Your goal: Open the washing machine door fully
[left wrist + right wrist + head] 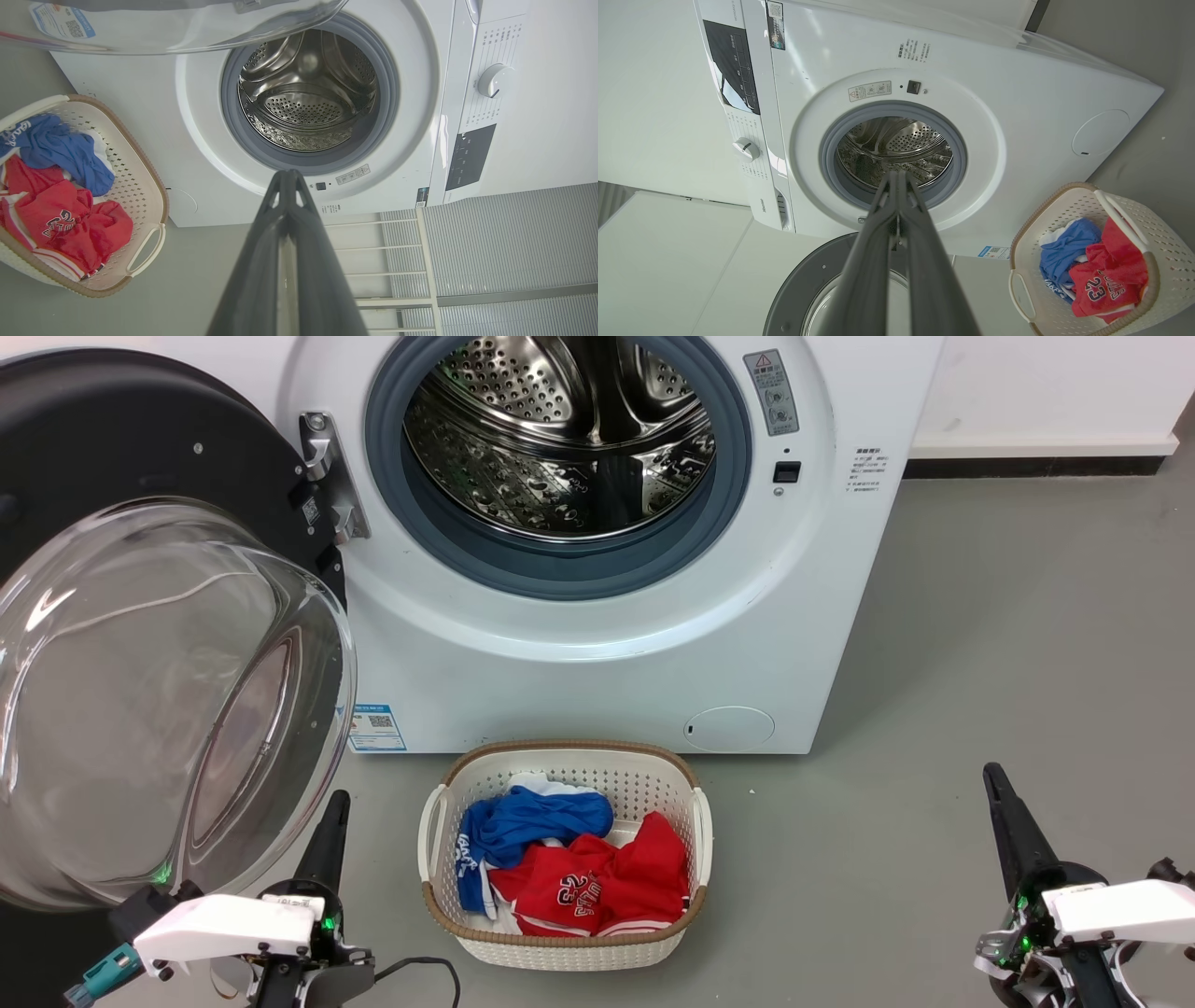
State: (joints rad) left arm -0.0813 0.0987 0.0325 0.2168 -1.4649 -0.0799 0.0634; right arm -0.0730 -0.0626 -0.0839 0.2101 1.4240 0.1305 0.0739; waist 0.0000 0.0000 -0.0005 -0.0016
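Faced a white washing machine [579,700], its perforated steel drum [560,429] ringed in grey-blue rubber. Found the washing machine door [168,709] hanging wide open on the left hinge, glossy black rim around clear bulging glass. Noted a cream perforated basket [560,747], a red jersey [607,887] marked 23. Saw left pincer [289,173] and right pincer [899,175] pressed together, empty.
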